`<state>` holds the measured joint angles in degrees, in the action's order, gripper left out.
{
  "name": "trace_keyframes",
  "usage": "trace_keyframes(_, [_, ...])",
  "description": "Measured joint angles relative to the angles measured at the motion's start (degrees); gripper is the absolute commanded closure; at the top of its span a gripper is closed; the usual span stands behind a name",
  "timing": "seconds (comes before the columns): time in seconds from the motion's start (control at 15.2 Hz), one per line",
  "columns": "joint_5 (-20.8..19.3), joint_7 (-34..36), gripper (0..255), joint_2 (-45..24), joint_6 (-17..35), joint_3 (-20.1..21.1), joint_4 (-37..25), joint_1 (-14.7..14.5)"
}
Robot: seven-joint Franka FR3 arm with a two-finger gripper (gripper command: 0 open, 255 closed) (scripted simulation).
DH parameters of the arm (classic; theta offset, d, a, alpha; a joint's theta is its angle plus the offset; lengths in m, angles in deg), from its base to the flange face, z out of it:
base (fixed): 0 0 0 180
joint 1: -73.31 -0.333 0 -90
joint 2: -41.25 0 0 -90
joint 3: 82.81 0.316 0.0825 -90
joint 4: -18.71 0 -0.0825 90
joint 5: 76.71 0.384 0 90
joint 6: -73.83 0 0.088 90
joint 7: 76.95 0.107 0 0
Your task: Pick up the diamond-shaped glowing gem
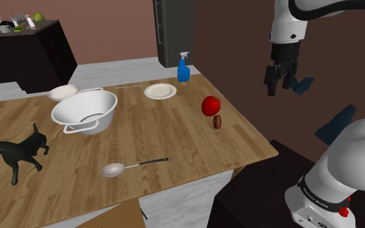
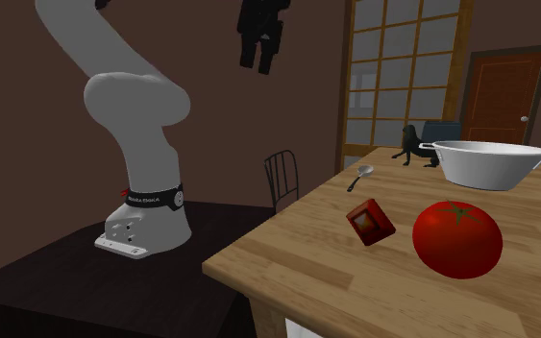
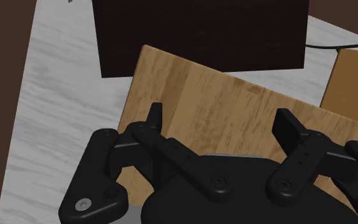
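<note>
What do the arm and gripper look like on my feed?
The arm is glossy white with rounded links and dark joints. A black band with white lettering rings its base, beside a small red mark. The gripper is all black: two flat-tipped fingers on hinged links with round screw heads.

Shoulder view, light wooden table: small dark-red diamond-shaped gem sits just beside round red tomato, at its 5 o'clock. Flat white plate is at the tomato's 10. Blue plastic spray bottle is at the plate's 1. White two-handled colander is at the plate's 8. Silver metal spoon is at the colander's 5.
</note>
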<state>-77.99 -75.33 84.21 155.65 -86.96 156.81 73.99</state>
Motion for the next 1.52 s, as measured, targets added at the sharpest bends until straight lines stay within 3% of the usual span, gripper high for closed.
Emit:
trace_keyframes(0.26, [1.3,1.6,0,-3.2,3.8,0.0,1.2,0.2])
trace_keyframes(0.73, [5.7,5.6,0,-15.8,15.5,-0.5,1.9,0.4])
trace_keyframes(1.19, [11.1,7.4,0,-32.1,26.7,-1.6,-1.6,0.4])
trace_keyframes(1.52, [16.1,8.4,0,-43.6,31.7,-1.8,-6.9,0.1])
